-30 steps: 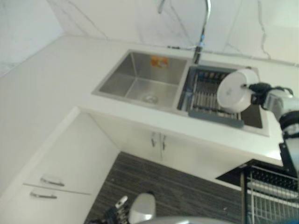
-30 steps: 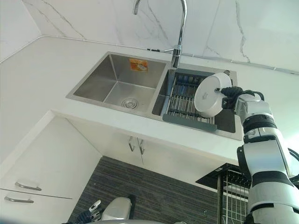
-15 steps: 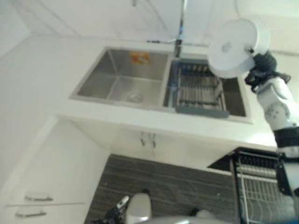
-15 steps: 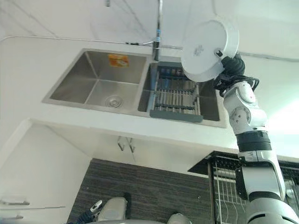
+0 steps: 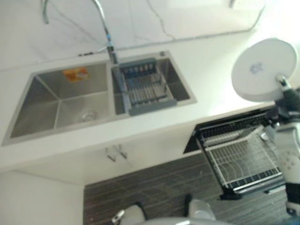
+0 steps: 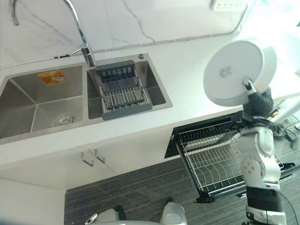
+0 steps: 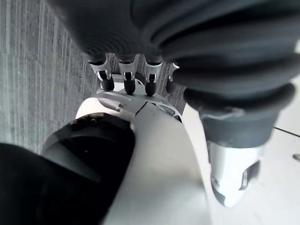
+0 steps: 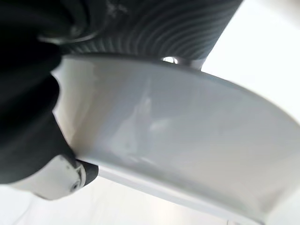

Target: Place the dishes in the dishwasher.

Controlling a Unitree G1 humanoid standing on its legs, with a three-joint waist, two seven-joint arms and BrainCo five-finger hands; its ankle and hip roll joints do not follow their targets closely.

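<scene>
We hold a white dish [image 6: 234, 72] aloft in our right hand [image 6: 258, 101], the thumb and fingers pinching its rim at about five o'clock on its round face. In the right wrist view the rim runs straight across between the dark cover and the thumb, so the grasp looks firm. The dish stands nearly on edge, its underside turned toward our head camera and its face sloping up and away.

The relation that matters is between this dish and the dishwasher rack [image 6: 220, 161]. The rack is pulled out of the open dishwasher below the counter [image 6: 187, 101] and lies at roughly six o'clock from the dish, almost directly beneath our right hand but well apart from it. The rack's wires run front to back, so we judge the dish must stay on edge, with its flat face turned along those wires, and come straight down to slot between them.

Our left hand [image 7: 126, 79] hangs low by the floor at about seven o'clock in the head views, its fingers relaxed and holding nothing. The right arm is plainly the nearer one. The sink [image 6: 42, 101] and its grey drying basket [image 6: 123, 91] sit off at ten o'clock.
</scene>
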